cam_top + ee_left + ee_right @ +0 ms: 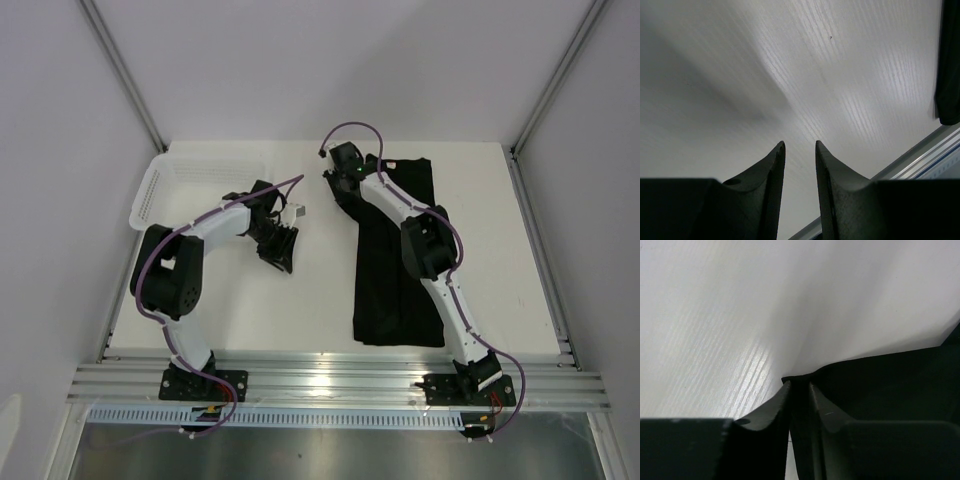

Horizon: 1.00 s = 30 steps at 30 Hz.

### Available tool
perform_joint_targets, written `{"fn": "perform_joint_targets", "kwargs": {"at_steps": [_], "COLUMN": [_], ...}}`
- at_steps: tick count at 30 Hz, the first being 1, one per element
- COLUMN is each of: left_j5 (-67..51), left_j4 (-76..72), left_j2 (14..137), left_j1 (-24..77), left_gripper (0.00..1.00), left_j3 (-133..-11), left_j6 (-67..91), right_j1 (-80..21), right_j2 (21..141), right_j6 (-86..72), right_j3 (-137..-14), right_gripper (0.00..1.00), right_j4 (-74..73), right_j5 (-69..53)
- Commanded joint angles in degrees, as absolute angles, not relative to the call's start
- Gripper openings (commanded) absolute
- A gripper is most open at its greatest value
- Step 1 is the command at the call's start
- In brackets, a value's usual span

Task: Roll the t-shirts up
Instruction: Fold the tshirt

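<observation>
One black t-shirt (395, 270) lies folded into a long strip on the right half of the table, running from the far edge toward the near edge. My right gripper (339, 184) is at its far left corner. In the right wrist view the gripper (799, 383) is shut on a pinched fold of the t-shirt (880, 385), with fabric filling the gap between the fingers. My left gripper (281, 260) hovers over bare table left of the shirt. In its wrist view it (800, 144) stands open with nothing between the fingers, and the t-shirt (950, 75) shows only at the right edge.
A white mesh basket (160, 182) sits at the far left corner of the table. An aluminium rail (330, 380) runs along the near edge by the arm bases. The right arm lies over the shirt strip.
</observation>
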State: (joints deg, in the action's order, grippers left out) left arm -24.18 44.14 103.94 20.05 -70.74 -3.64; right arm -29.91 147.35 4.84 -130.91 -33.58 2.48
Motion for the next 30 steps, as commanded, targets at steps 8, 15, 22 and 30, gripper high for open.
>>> {"fn": "perform_joint_targets", "kwargs": {"at_steps": [8, 15, 22, 30], "left_j5": [-25.0, -25.0, -24.9, -24.8], "left_j4": [44.2, 44.2, 44.3, 44.5], "left_j2": [103.9, 103.9, 104.0, 104.0], "left_j1": [19.3, 19.3, 19.3, 19.3], "left_gripper": [0.34, 0.34, 0.34, 0.34], "left_j3": [-72.2, -72.2, -72.2, -72.6], "left_j6": [-5.0, -5.0, -5.1, -5.1], "right_j1": [-27.9, -22.6, -17.7, -14.2], "right_j2": [146.5, 143.3, 138.7, 135.6], "right_j6": [1.2, -5.0, -11.6, -14.9], "right_j3": [-132.1, -131.5, -128.0, -124.8], "right_gripper": [0.0, 0.0, 0.0, 0.0], "right_j4": [-34.3, -30.7, -26.4, -24.2], "right_j5": [1.4, -1.0, -4.0, -5.5]}}
